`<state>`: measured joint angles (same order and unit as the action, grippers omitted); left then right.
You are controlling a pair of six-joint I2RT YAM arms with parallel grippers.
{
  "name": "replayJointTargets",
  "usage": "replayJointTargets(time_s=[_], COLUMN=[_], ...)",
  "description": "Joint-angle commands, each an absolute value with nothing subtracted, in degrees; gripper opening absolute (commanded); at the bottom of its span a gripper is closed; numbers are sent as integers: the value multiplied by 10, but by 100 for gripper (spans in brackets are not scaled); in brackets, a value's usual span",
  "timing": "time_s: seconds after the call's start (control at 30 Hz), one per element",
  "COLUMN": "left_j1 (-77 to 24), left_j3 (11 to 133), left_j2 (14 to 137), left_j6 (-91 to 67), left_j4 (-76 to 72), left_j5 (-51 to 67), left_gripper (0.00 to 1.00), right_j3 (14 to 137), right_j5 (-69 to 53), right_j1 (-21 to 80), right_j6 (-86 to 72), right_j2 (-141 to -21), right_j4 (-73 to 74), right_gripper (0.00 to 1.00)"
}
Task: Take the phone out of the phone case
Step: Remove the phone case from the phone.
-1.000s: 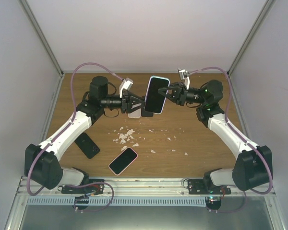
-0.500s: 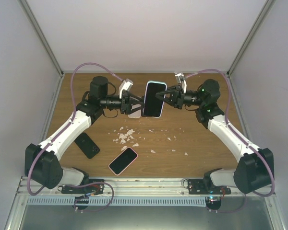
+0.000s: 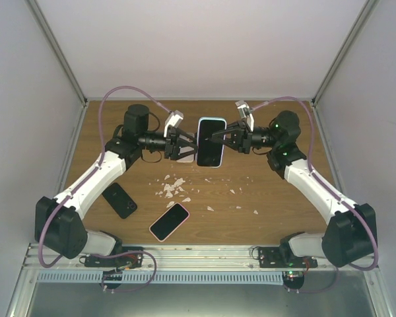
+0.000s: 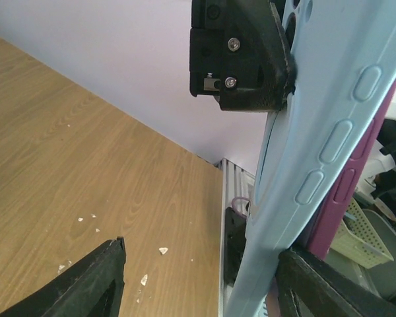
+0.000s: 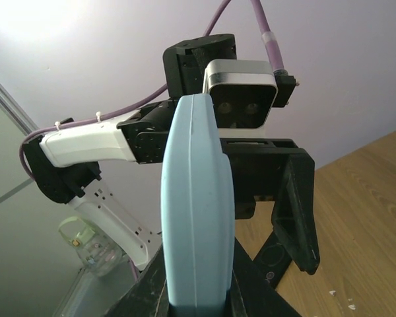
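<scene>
Now we are pinching the light-blue phone case [image 5: 197, 211], phone [image 3: 211, 142] inside, in our right hand [image 3: 219, 137] above the tabletop [image 3: 264, 178] toward 12 o'clock; our left hand [image 3: 190, 143] is hanging spread beside it.

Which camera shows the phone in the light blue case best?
Top external: the phone in the light blue case shows its dark screen and rim face-on. Left wrist catches only its buttoned side edge, right wrist only one narrow end.
</scene>
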<state>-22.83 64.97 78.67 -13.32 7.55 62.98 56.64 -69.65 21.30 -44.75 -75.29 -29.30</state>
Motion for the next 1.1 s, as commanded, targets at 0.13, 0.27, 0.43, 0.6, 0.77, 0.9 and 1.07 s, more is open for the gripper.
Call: replayJointTargets(time_s=[0.13, 0.27, 0.43, 0.6, 0.77, 0.9, 1.07], left_j1=[-269, -275, -281, -291, -297, -294, -282], left_j3=[720, 729, 734, 726, 711, 685, 660], left_j2=[810, 815, 822, 827, 825, 820, 816], left_j6=[-150, -141, -147, -186, -216, -261, -306], left_j4=[-48, -37, -47, -100, -130, -165, -192], left_j5=[542, 524, 539, 606, 632, 645, 644], left_gripper=[59, 57, 50, 45, 31, 18, 4], right_j3=[537, 530, 527, 528, 538, 564, 594], right_j5=[-828, -825, -825, -826, -830, -837, -828], right_j1=[321, 326, 333, 341, 341, 331, 300], right_j6=[-481, -511, -529, -532, -531, -512, -496], right_j2=[-772, -778, -789, -801, -812, -822, -829], right_j4=[-295, -327, -349, -355, -351, -318, -285], right_gripper=[0, 1, 0, 0, 0, 0, 0])
